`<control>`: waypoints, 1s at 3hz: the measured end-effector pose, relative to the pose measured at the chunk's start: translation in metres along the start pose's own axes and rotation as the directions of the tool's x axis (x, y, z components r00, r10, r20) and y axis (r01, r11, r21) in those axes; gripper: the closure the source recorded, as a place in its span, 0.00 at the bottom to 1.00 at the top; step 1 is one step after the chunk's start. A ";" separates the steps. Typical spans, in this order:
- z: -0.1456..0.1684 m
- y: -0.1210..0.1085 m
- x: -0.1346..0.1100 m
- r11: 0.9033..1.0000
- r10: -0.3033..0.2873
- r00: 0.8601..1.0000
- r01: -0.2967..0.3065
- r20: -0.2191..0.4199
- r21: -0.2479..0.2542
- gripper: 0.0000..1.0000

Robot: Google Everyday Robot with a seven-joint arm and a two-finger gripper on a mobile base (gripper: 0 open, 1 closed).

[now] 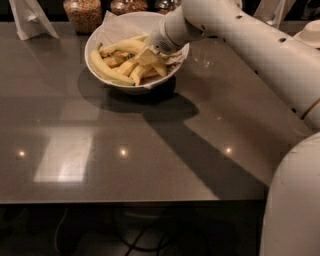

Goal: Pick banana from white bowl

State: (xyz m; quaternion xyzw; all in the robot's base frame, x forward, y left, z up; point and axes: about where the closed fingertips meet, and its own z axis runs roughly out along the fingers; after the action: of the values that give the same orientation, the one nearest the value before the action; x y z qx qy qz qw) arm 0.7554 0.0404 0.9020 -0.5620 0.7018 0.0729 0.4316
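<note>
This looks like a kitchen or snack-bar counter. A long glossy grey-brown countertop (125, 165) carries glass jars of dry snacks (82, 12) along its back edge, a large round white paper-lined bowl (142, 88) of yellow bananas (107, 70), and stacked small pale dishes (310, 34). The robot's white gripper (150, 55) sits in that bowl among the bananas.
</note>
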 end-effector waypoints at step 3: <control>-0.029 0.001 -0.032 0.999 -0.049 0.999 0.049 0.000 0.011 1.00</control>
State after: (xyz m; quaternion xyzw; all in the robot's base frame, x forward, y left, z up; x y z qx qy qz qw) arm 0.7391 0.0468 0.9415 -0.5766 0.6881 0.0585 0.4366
